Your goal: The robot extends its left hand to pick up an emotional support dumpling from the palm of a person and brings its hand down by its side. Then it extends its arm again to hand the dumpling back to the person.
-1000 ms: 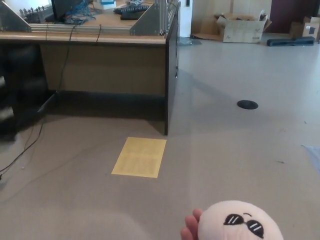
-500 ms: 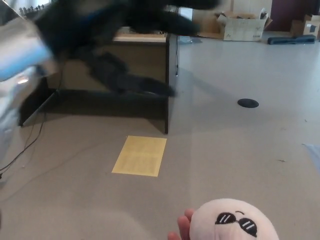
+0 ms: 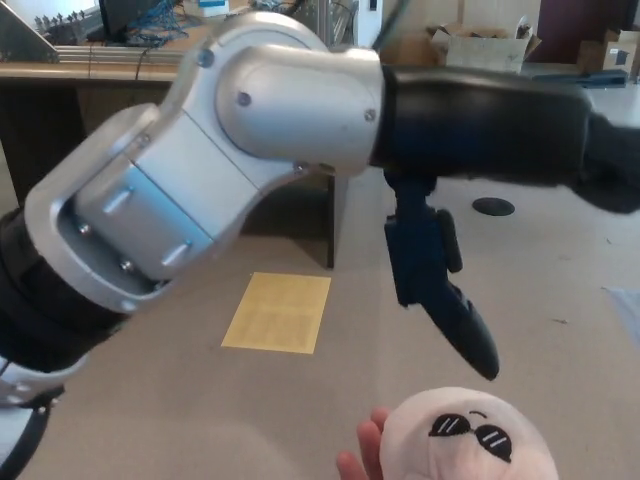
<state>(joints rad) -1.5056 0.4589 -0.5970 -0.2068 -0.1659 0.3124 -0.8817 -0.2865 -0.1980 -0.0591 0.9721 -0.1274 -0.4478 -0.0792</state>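
Dumpling (image 3: 468,440): one is seen, at the bottom edge of the head view right of centre, a round, pale pink plush ball with a soft, matte surface and a pair of black sunglasses stitched on its front. It is cradled in a person's hand (image 3: 362,460), of which only a few fingertips are shown at its left side.

One robot arm is counted, the left one, stretched across the view from the left edge to the right edge. Its elbow housing (image 3: 215,150) is made of smooth, rounded silver metal with small screw heads, and the forearm beyond it is matte black. Of the left hand (image 3: 440,290), one thick black finger (image 3: 462,325) is clearly seen, jointed and blunt-tipped, hanging down from the forearm with its tip just above the dumpling and apart from it. The hand is spread and nothing is held in it. The rest of the hand is blurred at the right edge.

One yellow rectangular sheet (image 3: 278,312) is laid flat on the grey floor (image 3: 560,290). One wooden desk (image 3: 60,80) is seen behind the arm, two cardboard boxes (image 3: 478,47) at the top, and one dark round disc (image 3: 493,207) set in the floor
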